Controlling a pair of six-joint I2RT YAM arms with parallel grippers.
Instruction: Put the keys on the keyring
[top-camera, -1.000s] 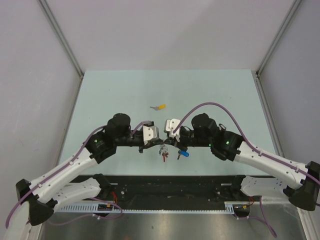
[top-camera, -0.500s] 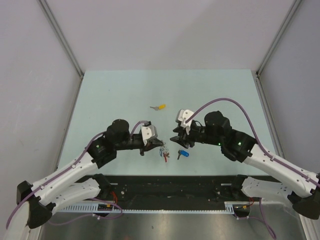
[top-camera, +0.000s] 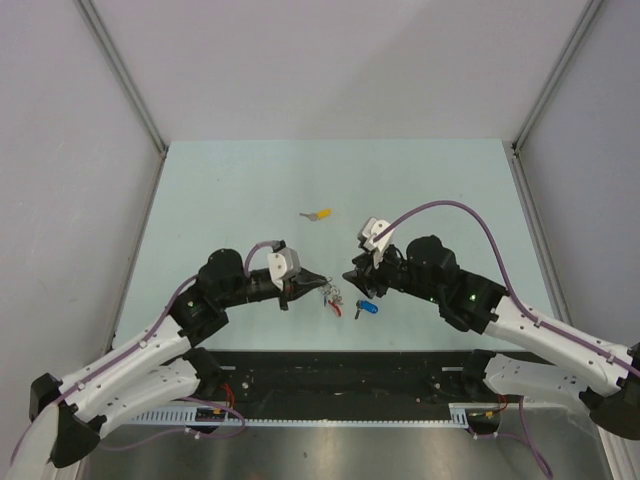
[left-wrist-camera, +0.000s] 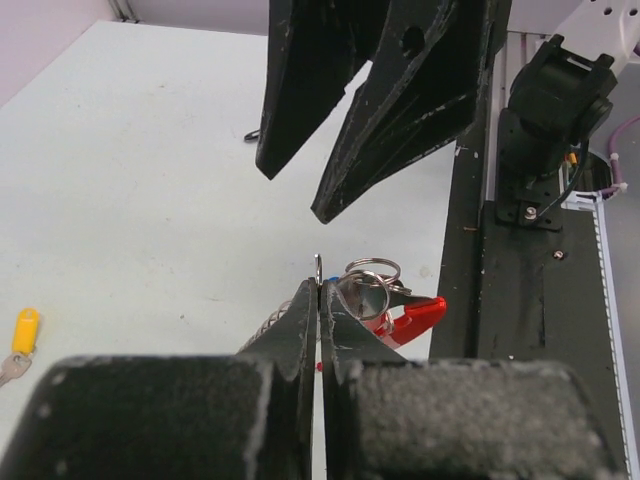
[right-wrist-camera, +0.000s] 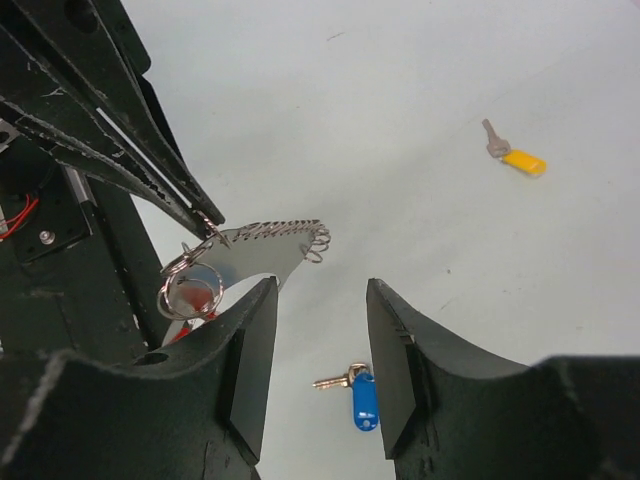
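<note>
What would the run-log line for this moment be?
left gripper: shut on keyring | right gripper: open, empty | blue key: on table, off keyring | yellow key: on table, apart

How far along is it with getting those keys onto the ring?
Early. Done: the left gripper pinches the keyring. In hand: the right gripper, open and empty, hovers above the blue key. Left: it and the yellow key lie loose, off the keyring.
</note>
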